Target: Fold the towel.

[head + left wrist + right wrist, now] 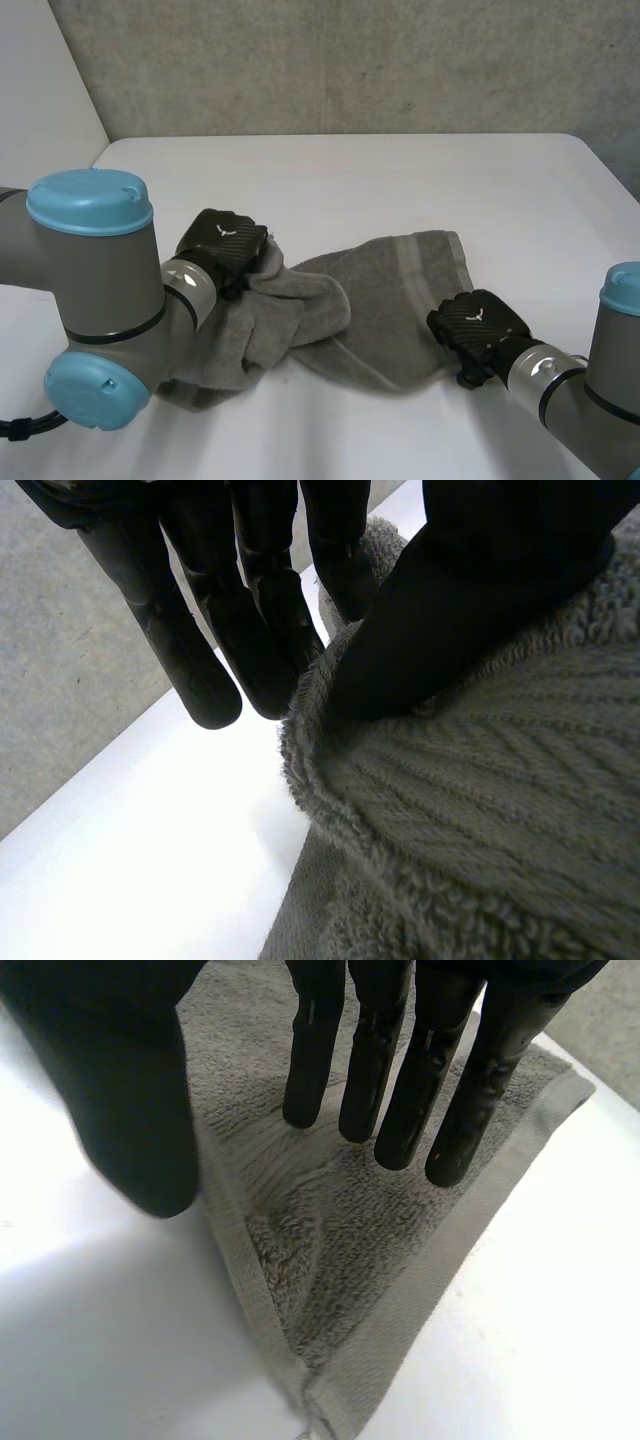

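Grasp step: our left hand (225, 245) pinches a bunched edge of the towel (390, 300). Right hand (480, 325), fingers straight, sits over a corner w/o gripping. Next we need it to pinch there.

The rumpled towel (375, 310) heaps up between my left hand (222, 245) and my right hand (478, 325), but beyond it the table (400, 175) lies open to its far edge.

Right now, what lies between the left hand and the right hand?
The rumpled grey towel spans the whole stretch from the left hand to the right hand, as the head view shows.
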